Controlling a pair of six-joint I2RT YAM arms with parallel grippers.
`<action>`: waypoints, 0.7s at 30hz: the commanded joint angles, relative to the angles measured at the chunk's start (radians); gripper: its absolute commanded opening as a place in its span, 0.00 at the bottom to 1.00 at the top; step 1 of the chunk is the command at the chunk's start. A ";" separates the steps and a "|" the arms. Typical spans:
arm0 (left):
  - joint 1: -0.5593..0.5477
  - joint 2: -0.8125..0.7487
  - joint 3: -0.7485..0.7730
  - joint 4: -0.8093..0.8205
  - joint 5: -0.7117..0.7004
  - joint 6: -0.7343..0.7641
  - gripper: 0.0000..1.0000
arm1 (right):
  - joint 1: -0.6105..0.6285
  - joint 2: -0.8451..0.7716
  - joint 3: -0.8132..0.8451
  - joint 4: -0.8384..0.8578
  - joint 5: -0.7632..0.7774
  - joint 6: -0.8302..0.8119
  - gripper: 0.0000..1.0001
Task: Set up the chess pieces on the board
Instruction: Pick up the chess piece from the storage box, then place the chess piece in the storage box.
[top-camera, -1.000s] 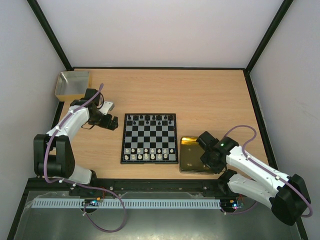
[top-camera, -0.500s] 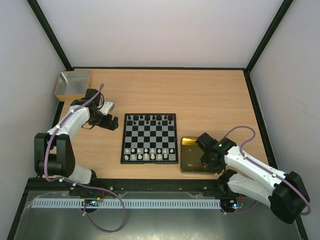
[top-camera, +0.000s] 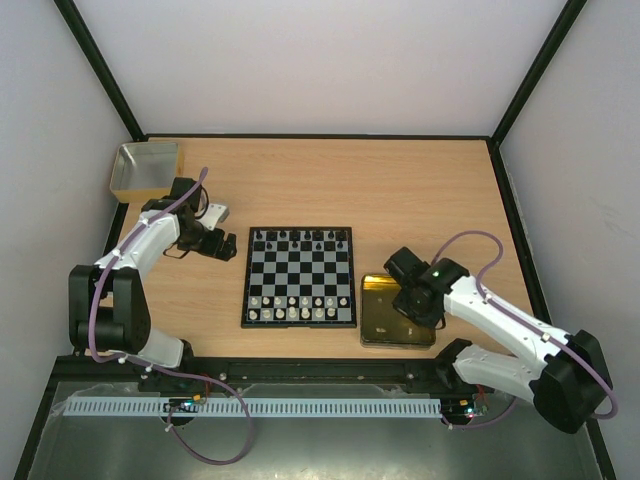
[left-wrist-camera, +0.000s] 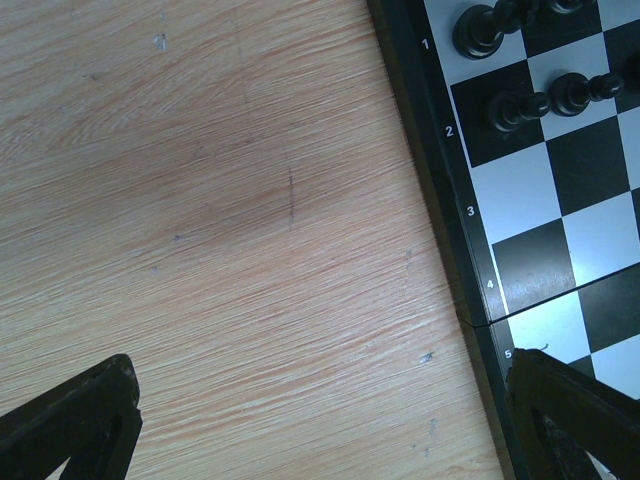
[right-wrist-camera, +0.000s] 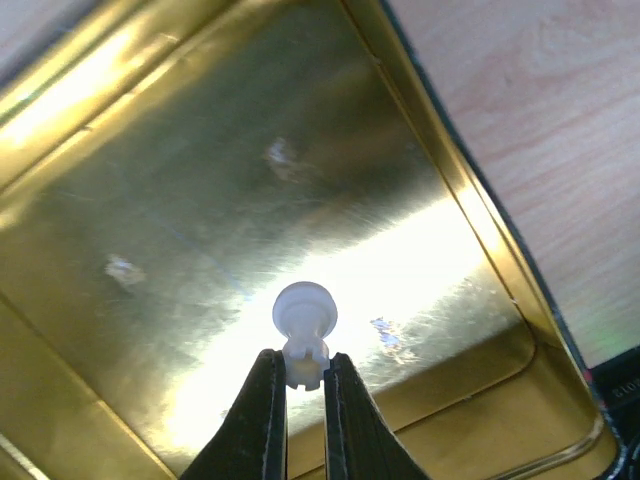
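Note:
The chessboard (top-camera: 300, 272) lies mid-table, with black pieces (top-camera: 300, 238) along its far edge and white pieces (top-camera: 298, 307) in its two near rows. My right gripper (top-camera: 408, 292) hangs over the gold tray (top-camera: 378, 330). In the right wrist view it (right-wrist-camera: 305, 372) is shut on a small white piece (right-wrist-camera: 305, 318), held above the tray floor (right-wrist-camera: 200, 180). My left gripper (top-camera: 226, 248) is open and empty over bare wood just left of the board. Its fingers (left-wrist-camera: 70, 425) frame bare wood, with the board's border (left-wrist-camera: 440, 180) by the right finger and some black pieces (left-wrist-camera: 520, 105) off at the top right of its view.
A yellowish square box (top-camera: 146, 168) stands at the far left corner behind the left arm. Black frame rails run along the table's edges. White walls close in on the left, right and far sides.
My right arm has shifted slightly to the left and away over the gold tray, with the white piece in its jaws. The left arm has not moved.

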 joint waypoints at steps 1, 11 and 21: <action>0.004 0.010 -0.010 -0.007 0.007 -0.008 0.99 | 0.005 0.051 0.060 -0.021 0.058 -0.067 0.03; 0.003 0.011 -0.009 -0.005 0.004 -0.011 0.99 | 0.021 0.137 0.052 0.072 0.001 -0.139 0.02; 0.003 0.014 -0.010 -0.004 0.006 -0.013 0.99 | 0.043 0.252 0.073 0.189 -0.051 -0.186 0.03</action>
